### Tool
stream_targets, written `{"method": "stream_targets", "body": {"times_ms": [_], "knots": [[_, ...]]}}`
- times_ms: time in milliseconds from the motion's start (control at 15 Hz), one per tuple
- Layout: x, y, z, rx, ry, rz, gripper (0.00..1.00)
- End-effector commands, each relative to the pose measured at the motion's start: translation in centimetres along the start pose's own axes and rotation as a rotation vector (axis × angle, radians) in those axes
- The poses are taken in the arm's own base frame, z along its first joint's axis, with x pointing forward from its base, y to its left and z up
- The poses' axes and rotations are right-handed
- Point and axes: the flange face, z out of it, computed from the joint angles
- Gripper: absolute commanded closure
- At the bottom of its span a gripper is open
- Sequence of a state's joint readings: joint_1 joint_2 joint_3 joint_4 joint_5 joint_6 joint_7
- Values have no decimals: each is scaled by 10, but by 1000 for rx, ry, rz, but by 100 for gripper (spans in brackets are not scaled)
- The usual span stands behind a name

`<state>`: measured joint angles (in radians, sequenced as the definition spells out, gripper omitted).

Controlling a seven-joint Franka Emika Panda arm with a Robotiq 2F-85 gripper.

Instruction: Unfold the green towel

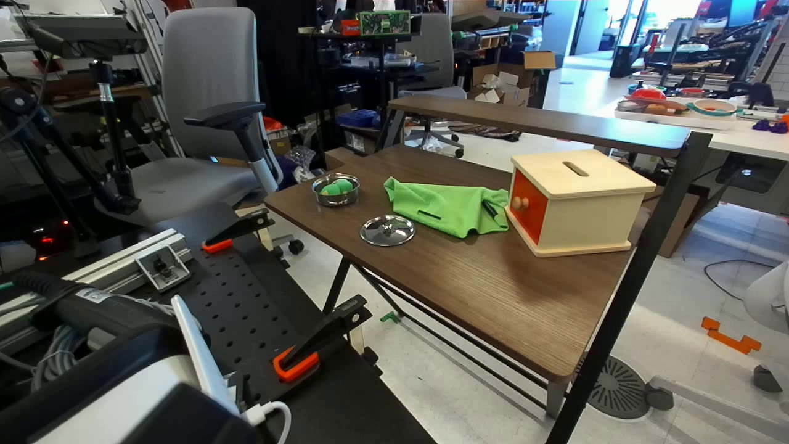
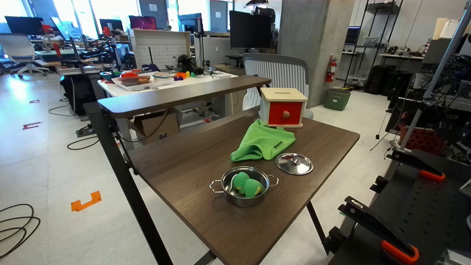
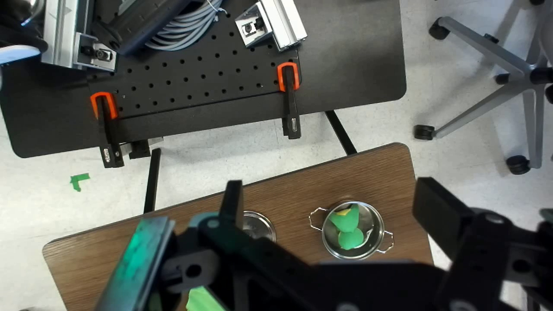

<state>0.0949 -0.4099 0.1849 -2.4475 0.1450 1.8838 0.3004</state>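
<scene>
Well inside the edges of the tabletop (image 1: 530, 302), the green towel (image 1: 456, 203) lay rumpled; unfolding seemed all left to do. The tool (image 3: 332, 194) gaped, empty.

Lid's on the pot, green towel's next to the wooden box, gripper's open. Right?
Not quite: the lid isn't on the pot; it lies apart from it on the table, as both exterior views show. The rest holds: the green towel is next to the wooden box, and the gripper is open.
</scene>
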Motion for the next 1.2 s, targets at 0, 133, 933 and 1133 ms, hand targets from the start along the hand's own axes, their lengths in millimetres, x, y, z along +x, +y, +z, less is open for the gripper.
{"method": "stream_targets", "body": {"times_ms": [0,133,933,1133], "knots": [[0,0,0,0,0,0,0],[0,0,0,0,0,0,0],[121,103,28,151,173,659,0],[154,132,56,185,189,829,0]]}}
